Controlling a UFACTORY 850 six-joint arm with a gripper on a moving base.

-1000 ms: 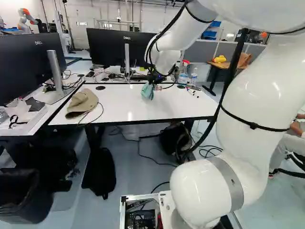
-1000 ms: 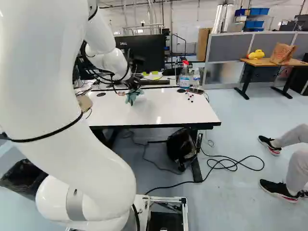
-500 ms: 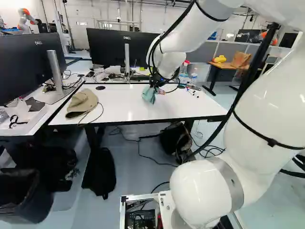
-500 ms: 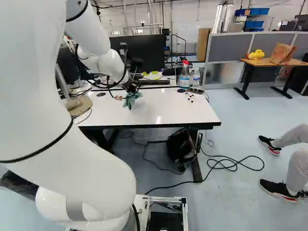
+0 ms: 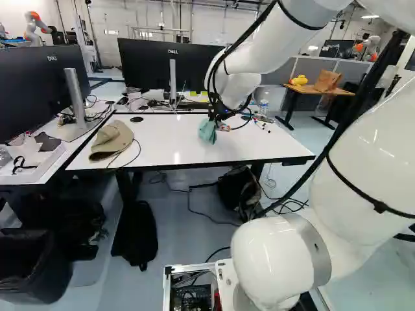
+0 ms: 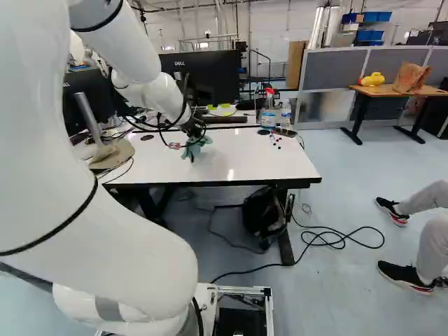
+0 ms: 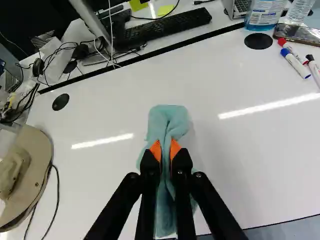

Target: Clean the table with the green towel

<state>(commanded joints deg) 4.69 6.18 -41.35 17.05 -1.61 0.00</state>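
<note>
1. At the left of the left base view, a monitor (image 5: 40, 91) is held up on a stand, with a grey cloth (image 5: 48, 141) laid near its foot; a bin (image 5: 29, 272) is seen on the floor below.
2. At the left end of the white worktop (image 5: 175, 149), a tan hat (image 5: 111, 139) is placed, its brim touched by a black cord (image 7: 56, 192).
3. Behind the worktop, a second monitor (image 5: 146, 65) and a keyboard (image 7: 165, 26) are seen.
4. The green towel (image 5: 207, 131) is gripped by the jaws, pinched between the orange pads (image 7: 155, 150), over the worktop's middle part. In the wrist view, one fold is bunched ahead of the pads and the rest is spread beneath the jaws.
5. Toward the worktop's far right corner, a spray bottle (image 6: 268, 115) with a red top is stood beside a clear bottle (image 6: 285, 113). A phone (image 7: 302, 33) is laid next to them, and markers (image 7: 296, 63) with red, blue and black caps are scattered nearby.
6. Farther right, a yellow object (image 6: 372, 79) and a paper bag (image 6: 411, 77) are carried by a wooden worktop (image 6: 388, 91).
</note>
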